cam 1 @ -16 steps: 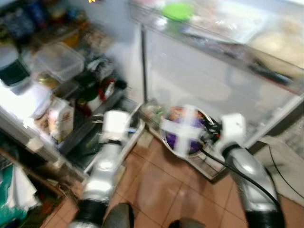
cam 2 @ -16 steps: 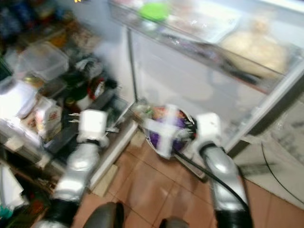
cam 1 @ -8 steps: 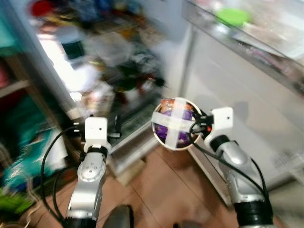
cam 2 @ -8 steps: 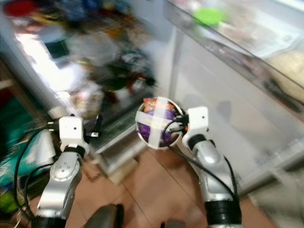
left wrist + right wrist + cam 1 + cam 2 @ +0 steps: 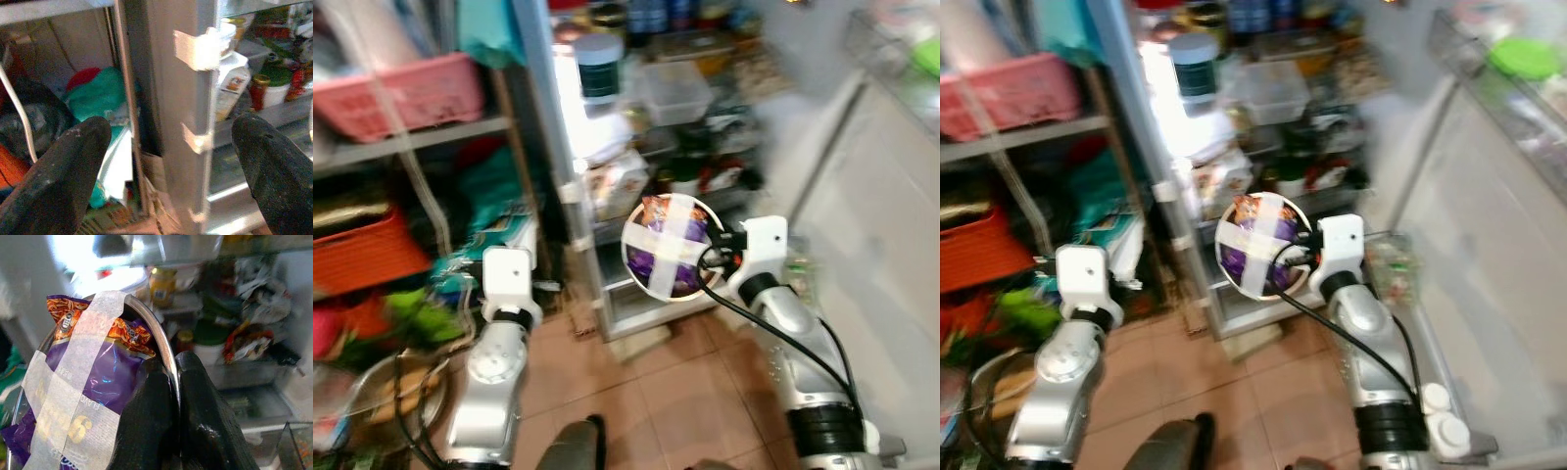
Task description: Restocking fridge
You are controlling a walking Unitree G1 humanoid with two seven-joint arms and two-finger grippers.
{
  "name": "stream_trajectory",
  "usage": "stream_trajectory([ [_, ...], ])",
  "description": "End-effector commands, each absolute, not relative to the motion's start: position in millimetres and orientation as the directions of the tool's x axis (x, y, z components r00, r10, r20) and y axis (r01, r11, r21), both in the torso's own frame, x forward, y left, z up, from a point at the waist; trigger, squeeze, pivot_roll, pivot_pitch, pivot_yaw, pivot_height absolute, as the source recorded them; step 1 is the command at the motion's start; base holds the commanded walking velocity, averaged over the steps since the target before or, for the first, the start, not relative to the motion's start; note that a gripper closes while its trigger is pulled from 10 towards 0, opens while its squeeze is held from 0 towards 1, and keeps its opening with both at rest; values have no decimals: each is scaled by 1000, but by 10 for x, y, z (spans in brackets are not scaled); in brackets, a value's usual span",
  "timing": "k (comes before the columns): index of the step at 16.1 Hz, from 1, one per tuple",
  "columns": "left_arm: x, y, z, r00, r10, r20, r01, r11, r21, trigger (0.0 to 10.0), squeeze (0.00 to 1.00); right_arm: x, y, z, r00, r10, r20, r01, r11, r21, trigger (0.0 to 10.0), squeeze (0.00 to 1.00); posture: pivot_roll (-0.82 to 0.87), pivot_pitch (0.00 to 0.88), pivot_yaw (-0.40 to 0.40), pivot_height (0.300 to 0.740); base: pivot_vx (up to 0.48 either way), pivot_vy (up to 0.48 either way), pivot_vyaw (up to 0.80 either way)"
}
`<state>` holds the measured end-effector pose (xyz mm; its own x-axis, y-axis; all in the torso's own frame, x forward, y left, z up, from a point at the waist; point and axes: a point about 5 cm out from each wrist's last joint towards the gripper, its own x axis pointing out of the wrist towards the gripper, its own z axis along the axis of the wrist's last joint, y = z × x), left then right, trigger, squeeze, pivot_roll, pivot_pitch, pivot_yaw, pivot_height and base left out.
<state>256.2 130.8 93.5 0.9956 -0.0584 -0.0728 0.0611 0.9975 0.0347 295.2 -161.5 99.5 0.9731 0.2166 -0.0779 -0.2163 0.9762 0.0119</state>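
My right gripper (image 5: pixel 173 382) is shut on the rim of a metal bowl (image 5: pixel 668 247) that holds a purple and orange snack packet (image 5: pixel 105 367) strapped in with a cross of white tape. I hold it up in front of the open fridge (image 5: pixel 651 108), level with its lower shelves. My left gripper (image 5: pixel 164 161) is open with nothing between its fingers (image 5: pixel 58 176), and it faces the fridge's grey side wall (image 5: pixel 171 98) and the edge of its shelves. The left arm (image 5: pixel 504 323) stands low at the left.
The fridge shelves are crowded with a clear tub (image 5: pixel 674 90), a dark-lidded jar (image 5: pixel 597 69), cartons and jars. The fridge door (image 5: pixel 1489 196) with its racks stands open on the right. At the left a shelf unit holds a pink basket (image 5: pixel 401 88) and an orange one (image 5: pixel 362 245).
The whole view has swung to the left, so the fridge interior and the shelf unit beside it now face me. The bowl stays in my right gripper.
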Motion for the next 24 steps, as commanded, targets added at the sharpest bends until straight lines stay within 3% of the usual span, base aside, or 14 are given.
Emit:
stream_trajectory([
  [1, 2565, 1347, 955, 996, -55, -71, 58, 997, 43, 10000, 0, 2991, -1603, 1080, 978, 208, -34, -207, 978, 17, 10000, 0, 78, 46, 19, 740, 0, 0, 0],
  [12, 2587, 1326, 956, 996, -57, -73, 59, 998, 25, 10000, 0, 3003, -1584, 1067, 977, 209, -34, -208, 978, 29, 10000, 0, 69, 44, 10, 740, 0, -358, 0],
  [24, 2586, 1317, 997, 997, -65, -36, 64, 998, -12, 10000, 0, 2981, -1538, 1066, 970, 241, -31, -240, 970, 31, 10000, 0, 68, 51, 10, 740, 0, 0, 0],
])
